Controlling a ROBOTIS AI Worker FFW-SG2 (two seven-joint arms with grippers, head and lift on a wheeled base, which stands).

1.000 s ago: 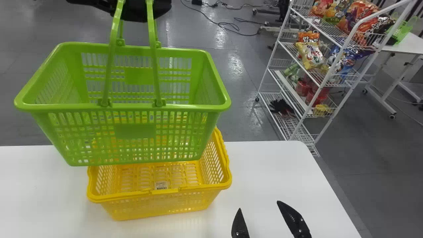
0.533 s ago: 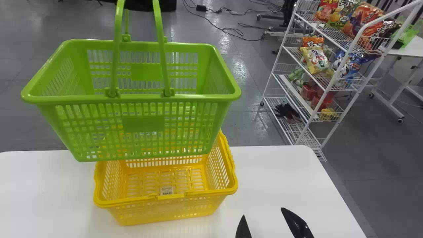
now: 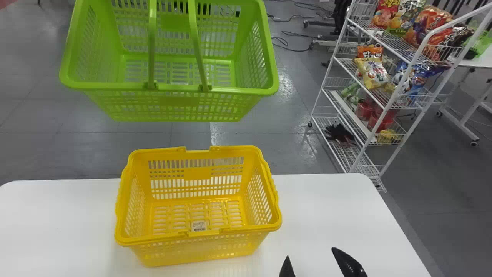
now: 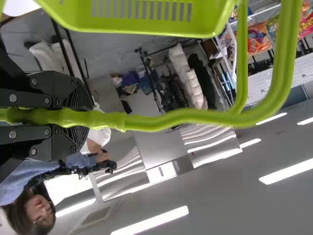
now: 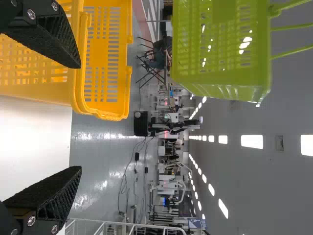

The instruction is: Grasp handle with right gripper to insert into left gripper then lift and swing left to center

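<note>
Left gripper [image 4: 88,117]: we clench handle [image 4: 186,117], green basket [image 3: 178,102] beneath fingers | Right gripper [image 3: 317,263]: fingers spread, yellow basket [image 3: 203,248] to their left

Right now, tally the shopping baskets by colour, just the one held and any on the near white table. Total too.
Green shopping basket, its handle in the left gripper: 1
Yellow shopping basket, on the near white table: 1
Total: 2
</note>
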